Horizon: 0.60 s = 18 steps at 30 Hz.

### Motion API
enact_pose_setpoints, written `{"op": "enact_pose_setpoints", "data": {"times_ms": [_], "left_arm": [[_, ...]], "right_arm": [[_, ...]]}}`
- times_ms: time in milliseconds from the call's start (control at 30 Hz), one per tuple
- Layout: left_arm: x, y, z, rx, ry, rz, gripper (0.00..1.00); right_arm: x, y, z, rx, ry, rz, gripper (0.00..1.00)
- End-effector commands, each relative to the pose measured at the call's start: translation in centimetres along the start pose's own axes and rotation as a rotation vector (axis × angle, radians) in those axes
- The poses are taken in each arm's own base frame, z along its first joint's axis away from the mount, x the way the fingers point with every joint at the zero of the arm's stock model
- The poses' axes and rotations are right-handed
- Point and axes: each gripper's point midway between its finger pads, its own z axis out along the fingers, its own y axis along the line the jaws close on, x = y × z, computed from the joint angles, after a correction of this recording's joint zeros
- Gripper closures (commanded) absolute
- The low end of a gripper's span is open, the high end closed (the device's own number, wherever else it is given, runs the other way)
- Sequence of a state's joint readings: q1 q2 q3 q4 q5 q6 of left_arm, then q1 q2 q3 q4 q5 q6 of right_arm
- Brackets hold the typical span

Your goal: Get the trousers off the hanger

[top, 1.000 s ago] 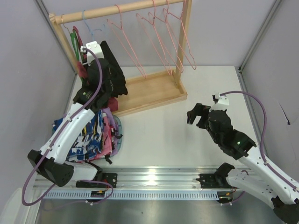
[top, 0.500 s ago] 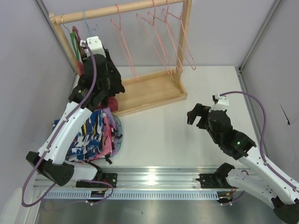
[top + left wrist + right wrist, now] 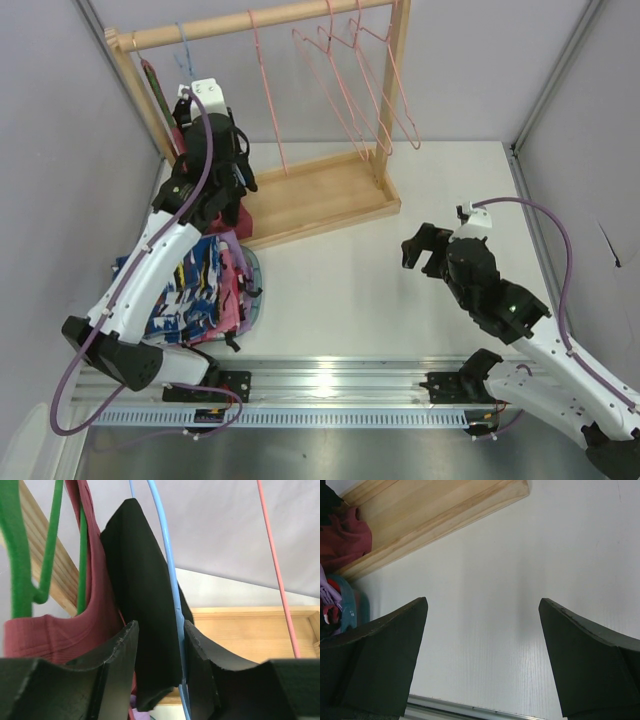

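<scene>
The black trousers (image 3: 142,595) hang over the light-blue wire hanger (image 3: 167,565), whose hook sits on the wooden rail (image 3: 182,45). My left gripper (image 3: 159,645) is raised at the left end of the rack (image 3: 215,165). Its fingers close in on the lower part of the trousers, with the blue wire against the right finger. The cloth's lower end shows between the fingers. From above, the arm hides most of the trousers. My right gripper (image 3: 428,250) is open and empty over the bare table (image 3: 482,645), well apart from the rack.
A dark red garment (image 3: 60,635) on a green hanger (image 3: 20,555) hangs just left of the trousers. Several pink wire hangers (image 3: 340,80) hang further right. The wooden rack base (image 3: 320,195) lies below. A pile of blue patterned cloth (image 3: 195,290) lies at the near left.
My left gripper has hardly moved. The black cloth that spread out to its right is now mostly hidden behind it. The right arm has not moved.
</scene>
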<state>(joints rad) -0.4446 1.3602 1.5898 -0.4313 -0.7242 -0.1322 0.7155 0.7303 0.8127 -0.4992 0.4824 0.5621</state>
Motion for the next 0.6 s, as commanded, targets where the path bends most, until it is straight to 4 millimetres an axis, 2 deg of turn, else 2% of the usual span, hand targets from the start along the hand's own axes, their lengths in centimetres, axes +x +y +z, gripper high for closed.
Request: {"op": "enact_pose_setpoints", "data": {"times_ms": [0, 233, 267, 300, 467, 567], "left_arm": [[-1.2, 0.9, 0.0, -0.037, -0.039, -0.049, 0.55], [-0.9, 2.0, -0.1, -0.100, -0.053, -0.055, 0.63], [-0.3, 2.1, 0.1, -0.108, -0.046, -0.047, 0.63], [-0.9, 2.3, -0.2, -0.107, -0.063, -0.061, 0.64], [-0.9, 2.5, -0.3, -0.108, -0.070, -0.058, 0.69], [-0.8, 2.4, -0.3, -0.101, -0.066, -0.053, 0.76]], "right_arm": [[-0.4, -0.2, -0.2, 0.003, -0.018, 0.022, 0.00], [-0.4, -0.2, -0.1, -0.001, -0.021, 0.026, 0.01], [-0.4, -0.1, -0.1, -0.002, -0.021, 0.025, 0.01], [-0.3, -0.1, -0.1, -0.004, -0.018, 0.025, 0.01], [-0.4, 0.1, 0.1, -0.007, -0.017, 0.026, 0.01], [-0.3, 0.1, 0.1, -0.009, -0.016, 0.024, 0.01]]}}
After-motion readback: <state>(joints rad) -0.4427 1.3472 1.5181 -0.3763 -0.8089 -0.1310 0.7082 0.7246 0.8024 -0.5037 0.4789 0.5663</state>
